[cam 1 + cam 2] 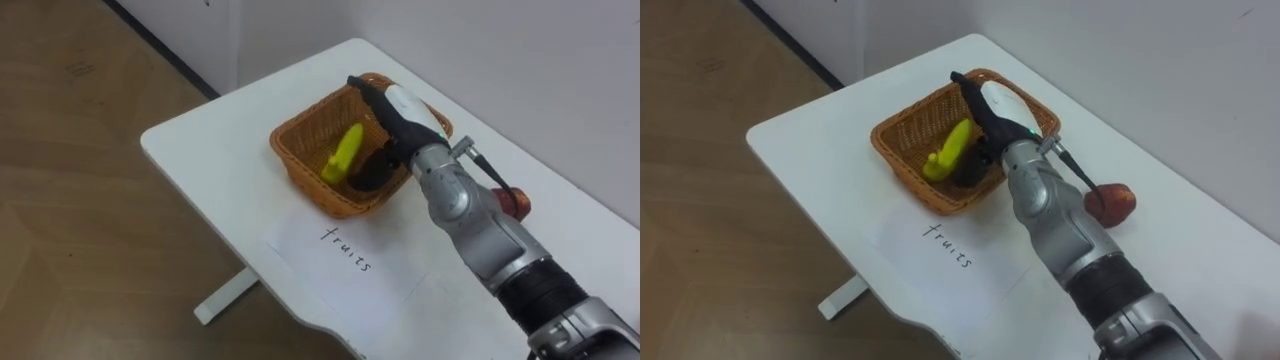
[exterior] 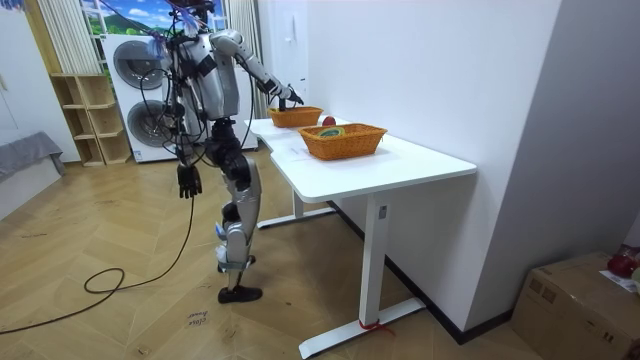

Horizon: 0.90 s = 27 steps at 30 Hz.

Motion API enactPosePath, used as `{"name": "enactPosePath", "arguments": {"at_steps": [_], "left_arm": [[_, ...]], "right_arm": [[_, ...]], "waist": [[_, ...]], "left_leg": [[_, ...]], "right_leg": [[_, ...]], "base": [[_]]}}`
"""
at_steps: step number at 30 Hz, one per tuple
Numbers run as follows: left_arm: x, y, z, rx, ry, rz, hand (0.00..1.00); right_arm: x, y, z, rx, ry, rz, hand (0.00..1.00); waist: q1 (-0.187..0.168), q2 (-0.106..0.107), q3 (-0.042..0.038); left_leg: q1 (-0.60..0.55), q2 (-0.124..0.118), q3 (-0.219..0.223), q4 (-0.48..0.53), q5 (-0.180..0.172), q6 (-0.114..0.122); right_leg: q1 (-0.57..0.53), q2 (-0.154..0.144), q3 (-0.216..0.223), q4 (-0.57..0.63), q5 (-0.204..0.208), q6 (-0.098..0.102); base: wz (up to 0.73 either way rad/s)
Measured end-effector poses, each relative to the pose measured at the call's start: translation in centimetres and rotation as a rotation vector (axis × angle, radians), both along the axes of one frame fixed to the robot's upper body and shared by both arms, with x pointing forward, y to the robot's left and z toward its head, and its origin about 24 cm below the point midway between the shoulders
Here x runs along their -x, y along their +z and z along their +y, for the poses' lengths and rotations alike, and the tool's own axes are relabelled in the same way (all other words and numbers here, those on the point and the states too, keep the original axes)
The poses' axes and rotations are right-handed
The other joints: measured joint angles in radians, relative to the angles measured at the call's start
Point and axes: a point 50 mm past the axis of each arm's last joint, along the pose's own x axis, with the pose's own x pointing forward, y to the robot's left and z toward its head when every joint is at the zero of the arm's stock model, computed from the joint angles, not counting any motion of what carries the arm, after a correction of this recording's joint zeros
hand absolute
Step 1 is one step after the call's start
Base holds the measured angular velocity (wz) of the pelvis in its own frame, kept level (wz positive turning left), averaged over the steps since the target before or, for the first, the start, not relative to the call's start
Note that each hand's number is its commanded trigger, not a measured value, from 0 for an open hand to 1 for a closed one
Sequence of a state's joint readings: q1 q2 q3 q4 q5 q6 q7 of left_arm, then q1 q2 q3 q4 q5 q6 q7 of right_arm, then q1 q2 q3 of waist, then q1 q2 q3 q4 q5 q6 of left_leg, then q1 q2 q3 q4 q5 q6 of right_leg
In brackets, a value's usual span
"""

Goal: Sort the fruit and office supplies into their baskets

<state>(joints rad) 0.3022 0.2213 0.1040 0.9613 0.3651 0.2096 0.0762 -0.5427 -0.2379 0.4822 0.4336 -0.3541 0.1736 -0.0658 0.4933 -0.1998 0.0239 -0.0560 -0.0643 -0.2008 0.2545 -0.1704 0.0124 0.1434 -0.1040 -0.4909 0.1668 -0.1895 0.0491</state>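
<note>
Fingers (image 1: 365, 90) of the right hand (image 1: 405, 115) reach into the wicker basket (image 1: 308, 178) beside the banana (image 1: 345, 152), open and holding nothing.

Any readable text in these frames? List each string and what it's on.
"fruits": handwritten on the white sheet of paper lying on the table in front of the wicker basket.
Dark marks on the floor in the room view: too small to read.
Nothing else is legible.
</note>
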Motion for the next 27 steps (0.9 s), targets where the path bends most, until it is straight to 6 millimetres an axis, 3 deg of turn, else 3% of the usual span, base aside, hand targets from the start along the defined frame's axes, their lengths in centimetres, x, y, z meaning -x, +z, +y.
{"name": "enactPosePath", "arguments": {"at_steps": [7, 19, 27], "left_arm": [[0.0, 0.0, 0.0, -0.001, 0.000, 0.000, 0.00], [0.1, 0.0, 0.1, -0.010, 0.001, 0.002, 0.00], [0.2, 0.0, 0.0, -0.008, 0.002, 0.003, 0.00]], "right_arm": [[0.0, 0.0, 0.0, 0.000, -0.001, 0.000, 0.00], [-0.1, 0.2, -0.4, 0.000, -0.008, -0.006, 0.00], [-0.7, 1.6, -2.1, -0.077, -0.080, -0.042, 0.00]], "waist": [[-0.006, 0.000, 0.0001], [-0.051, -0.001, -0.0012], [-0.069, 0.000, -0.0018]], "left_leg": [[-0.002, -0.001, -0.001, 0.003, 0.000, 0.000], [0.000, 0.000, -0.001, 0.003, 0.000, 0.000], [0.002, -0.001, 0.000, 0.004, 0.000, 0.000]], "right_leg": [[0.001, 0.000, -0.004, 0.001, 0.000, 0.000], [0.002, -0.001, -0.005, 0.002, 0.000, 0.000], [0.005, -0.001, -0.003, 0.002, 0.000, 0.000]], "base": [[0.00], [0.01], [0.00]]}}
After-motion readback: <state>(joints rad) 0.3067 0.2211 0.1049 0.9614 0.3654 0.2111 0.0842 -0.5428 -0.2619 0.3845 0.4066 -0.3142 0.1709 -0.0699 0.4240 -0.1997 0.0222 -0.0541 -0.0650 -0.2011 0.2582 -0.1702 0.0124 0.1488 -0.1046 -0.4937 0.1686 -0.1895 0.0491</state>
